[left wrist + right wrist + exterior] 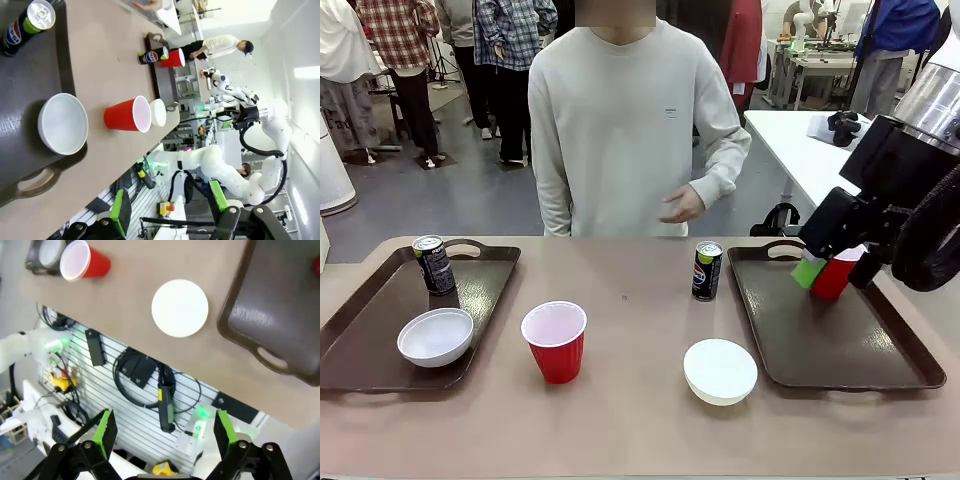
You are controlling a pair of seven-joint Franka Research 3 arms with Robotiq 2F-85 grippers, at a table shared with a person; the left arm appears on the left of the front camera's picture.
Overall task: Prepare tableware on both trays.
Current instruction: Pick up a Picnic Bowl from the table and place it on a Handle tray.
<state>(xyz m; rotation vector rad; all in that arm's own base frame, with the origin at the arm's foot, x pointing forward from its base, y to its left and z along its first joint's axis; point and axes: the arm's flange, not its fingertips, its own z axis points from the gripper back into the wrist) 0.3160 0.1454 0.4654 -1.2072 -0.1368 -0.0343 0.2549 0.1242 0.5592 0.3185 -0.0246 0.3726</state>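
The left tray (360, 340) carries a dark can (434, 264) and a white bowl (436, 336). A red cup (555, 341), a second can (707, 270) and another white bowl (720, 371) stand on the bare table between the trays. A second red cup (835, 280) stands at the far end of the right tray (840, 350). My right gripper (832, 262) hovers in front of that cup, open and empty; its pads (105, 432) stand wide apart. My left gripper (170, 220) is open with nothing between its fingers.
A person in a pale sweater (620, 120) stands at the far side, one hand (680, 206) raised above the table edge. A slatted wall with cables (150, 375) lies below the table's near edge. Bare table shows between the trays.
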